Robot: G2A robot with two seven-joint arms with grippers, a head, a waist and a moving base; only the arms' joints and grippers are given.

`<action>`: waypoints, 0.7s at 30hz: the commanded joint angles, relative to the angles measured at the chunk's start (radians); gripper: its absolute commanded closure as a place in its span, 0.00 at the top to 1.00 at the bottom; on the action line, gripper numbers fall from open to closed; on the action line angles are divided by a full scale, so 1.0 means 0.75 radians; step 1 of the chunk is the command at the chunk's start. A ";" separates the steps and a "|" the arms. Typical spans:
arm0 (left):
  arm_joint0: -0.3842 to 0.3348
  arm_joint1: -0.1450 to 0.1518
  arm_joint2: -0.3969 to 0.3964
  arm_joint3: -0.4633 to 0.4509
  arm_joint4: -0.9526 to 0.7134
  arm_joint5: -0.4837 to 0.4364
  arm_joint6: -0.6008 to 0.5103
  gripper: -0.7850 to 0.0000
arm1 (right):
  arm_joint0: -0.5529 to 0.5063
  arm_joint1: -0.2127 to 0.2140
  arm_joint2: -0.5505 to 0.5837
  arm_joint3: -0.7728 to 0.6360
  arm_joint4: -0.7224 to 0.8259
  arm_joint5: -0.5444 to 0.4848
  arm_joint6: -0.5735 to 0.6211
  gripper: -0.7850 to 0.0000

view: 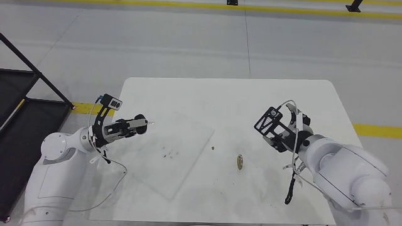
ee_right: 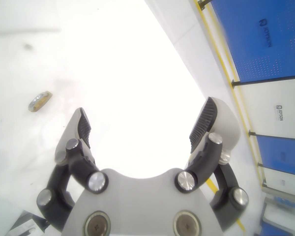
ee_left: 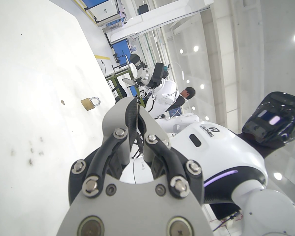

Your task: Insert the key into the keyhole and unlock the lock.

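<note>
holding what looks like the key [ee_left: 137,121] clamped in its left claw [view: 142,124] at nine o'clock, the robot would best pin the padlock [view: 239,161], lying mid-surface [view: 282,94], with the spread right claw [ee_right: 147,114] at three o'clock before inserting.

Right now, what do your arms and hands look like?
The left arm and right arm are white shells with black wrists and loose cables. The left hand and right hand have grey fingers, black ridged pads, black linkages, silver bolts.
</note>
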 commanded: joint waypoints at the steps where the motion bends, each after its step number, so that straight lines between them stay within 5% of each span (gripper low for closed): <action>1: 0.000 0.000 0.000 0.000 0.000 0.000 0.000 0.00 | 0.000 0.000 0.000 0.000 -0.001 -0.001 -0.001 1.00; 16: 0.000 0.000 0.000 0.000 0.000 0.000 0.000 0.00 | 0.013 0.007 -0.007 0.000 0.049 -0.033 -0.019 1.00; 21: 0.000 0.000 0.000 0.000 0.000 0.000 0.000 0.00 | 0.067 0.027 -0.101 0.020 0.190 0.078 0.092 1.00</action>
